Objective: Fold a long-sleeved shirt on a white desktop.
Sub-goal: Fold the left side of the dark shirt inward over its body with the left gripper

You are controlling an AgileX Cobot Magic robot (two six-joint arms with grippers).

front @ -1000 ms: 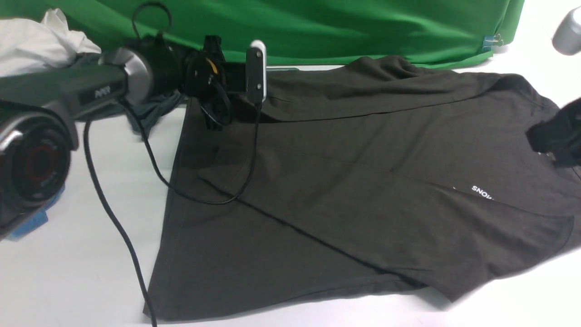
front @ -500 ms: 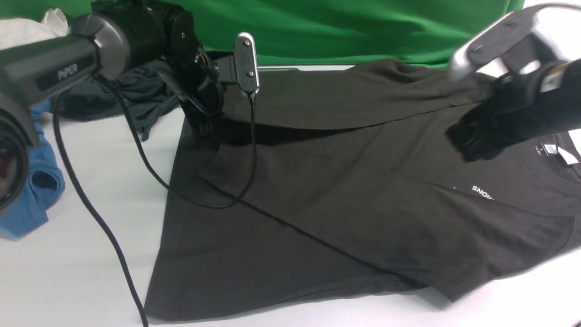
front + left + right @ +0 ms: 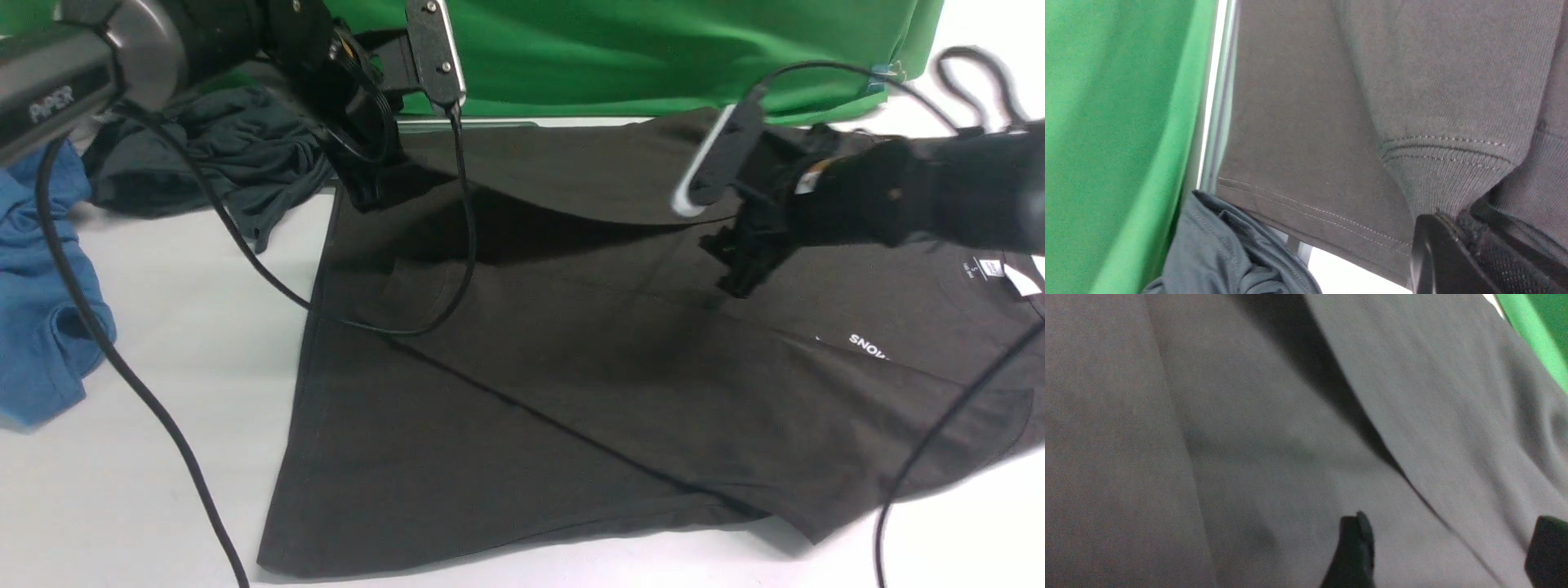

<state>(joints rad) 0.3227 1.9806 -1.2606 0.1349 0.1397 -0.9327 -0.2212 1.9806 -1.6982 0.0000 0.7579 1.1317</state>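
The dark long-sleeved shirt [image 3: 588, 359] lies spread on the white desktop [image 3: 163, 457], its white "SNOW" print [image 3: 867, 346] and neck label [image 3: 990, 268] towards the right. At the shirt's far left corner my left gripper [image 3: 365, 192] is shut on the ribbed cuff [image 3: 1449, 179] of the far sleeve and holds it lifted off the table. My right gripper [image 3: 739, 282] hovers open just above the middle of the shirt, by the sleeve's edge; its two fingertips [image 3: 1357, 543] stand wide apart over the fabric [image 3: 1249, 437] with nothing between them.
A slate-grey garment [image 3: 220, 163] lies bunched at the far left, a blue garment [image 3: 41, 286] at the left edge. The green backdrop [image 3: 637, 49] hangs along the far side. Black cables [image 3: 147, 384] cross the table and the shirt.
My left gripper has risen and moved towards the front, lifting the sleeve cuff. My right arm has swung in from the right edge towards the shirt's middle.
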